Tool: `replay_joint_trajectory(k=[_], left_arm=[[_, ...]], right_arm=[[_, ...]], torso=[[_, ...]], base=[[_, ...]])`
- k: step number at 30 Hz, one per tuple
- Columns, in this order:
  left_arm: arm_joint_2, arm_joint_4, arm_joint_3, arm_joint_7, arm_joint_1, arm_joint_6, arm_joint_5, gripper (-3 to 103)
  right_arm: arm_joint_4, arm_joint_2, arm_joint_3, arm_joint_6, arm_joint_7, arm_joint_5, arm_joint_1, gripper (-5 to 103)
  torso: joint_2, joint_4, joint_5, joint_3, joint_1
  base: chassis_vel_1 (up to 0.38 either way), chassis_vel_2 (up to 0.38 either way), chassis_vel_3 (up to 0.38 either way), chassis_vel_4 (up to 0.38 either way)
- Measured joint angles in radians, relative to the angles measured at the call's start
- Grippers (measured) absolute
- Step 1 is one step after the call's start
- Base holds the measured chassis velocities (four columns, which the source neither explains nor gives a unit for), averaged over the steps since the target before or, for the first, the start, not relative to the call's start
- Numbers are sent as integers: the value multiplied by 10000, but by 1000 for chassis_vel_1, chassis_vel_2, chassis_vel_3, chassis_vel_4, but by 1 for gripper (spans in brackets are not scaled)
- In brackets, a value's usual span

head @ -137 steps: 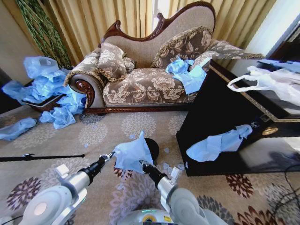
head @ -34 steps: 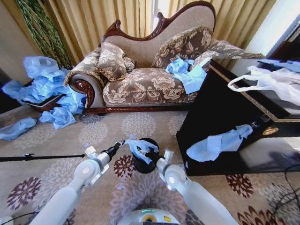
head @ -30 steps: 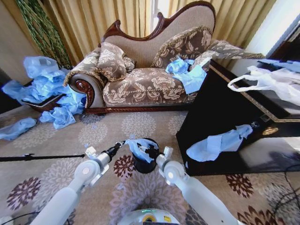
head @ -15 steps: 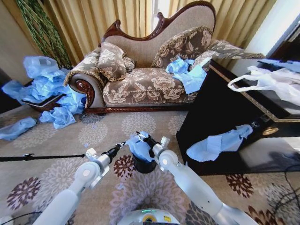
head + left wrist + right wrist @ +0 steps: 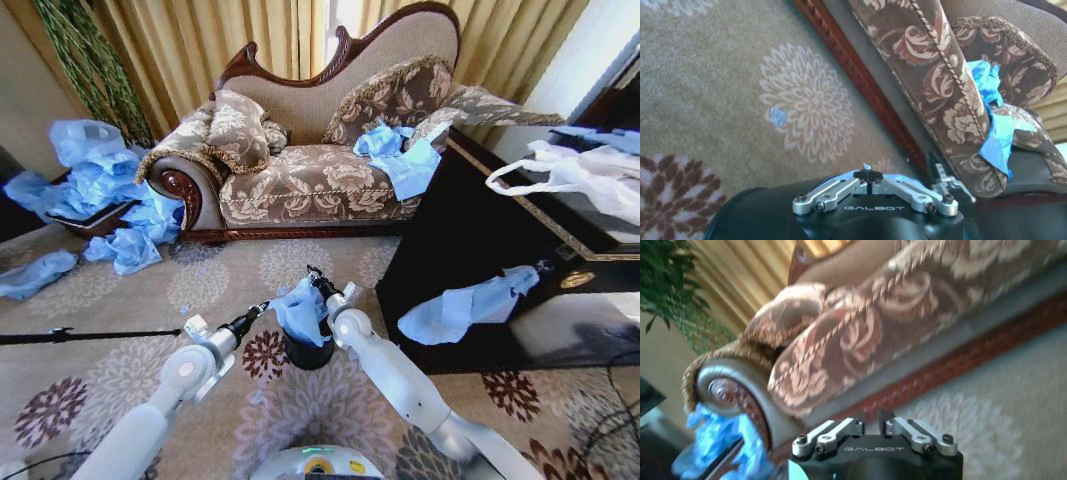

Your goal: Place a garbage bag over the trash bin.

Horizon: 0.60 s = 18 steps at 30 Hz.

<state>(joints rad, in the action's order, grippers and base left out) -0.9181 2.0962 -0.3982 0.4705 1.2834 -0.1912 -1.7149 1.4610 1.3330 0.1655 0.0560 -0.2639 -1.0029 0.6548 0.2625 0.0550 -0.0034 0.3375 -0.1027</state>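
Mid-step in draping the garbage bag (image 5: 300,312) over the trash bin (image 5: 309,352) on the carpet. Left claw (image 5: 262,305) clamped on the bag's near-left edge, just beside the bin rim. Right claw (image 5: 313,273) raised above the bin's far side, slightly open and empty, just off the bag's top edge. Bag bunched between both claws, partly over the opening. Next, probably: spreading the mouth wider and lowering it around the rim.
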Motion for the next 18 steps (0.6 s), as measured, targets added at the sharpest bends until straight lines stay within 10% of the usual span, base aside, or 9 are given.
replay_joint_trajectory(k=[3, 10, 18], left_arm=[[7, -44, 18, -11, -108, 0, -2, 0], [262, -354, 452, -39, -1051, -14, -220, 0], [350, -582, 981, -39, -1881, -27, -366, 0]], right_arm=[[53, -227, -264, 374, 191, 825, 141, -1], [1042, -2276, -1227, 968, 2386, 4243, 2066, 25], [968, -2550, -1372, 1533, 3210, 6621, 3021, 52]], torso=[[0, -4, 1, 0, 0], [1, 12, 4, 0, 1], [1, 1, -1, -1, 1]], base=[[0, 0, 0, 0], [0, 0, 0, 0], [0, 0, 0, 0]])
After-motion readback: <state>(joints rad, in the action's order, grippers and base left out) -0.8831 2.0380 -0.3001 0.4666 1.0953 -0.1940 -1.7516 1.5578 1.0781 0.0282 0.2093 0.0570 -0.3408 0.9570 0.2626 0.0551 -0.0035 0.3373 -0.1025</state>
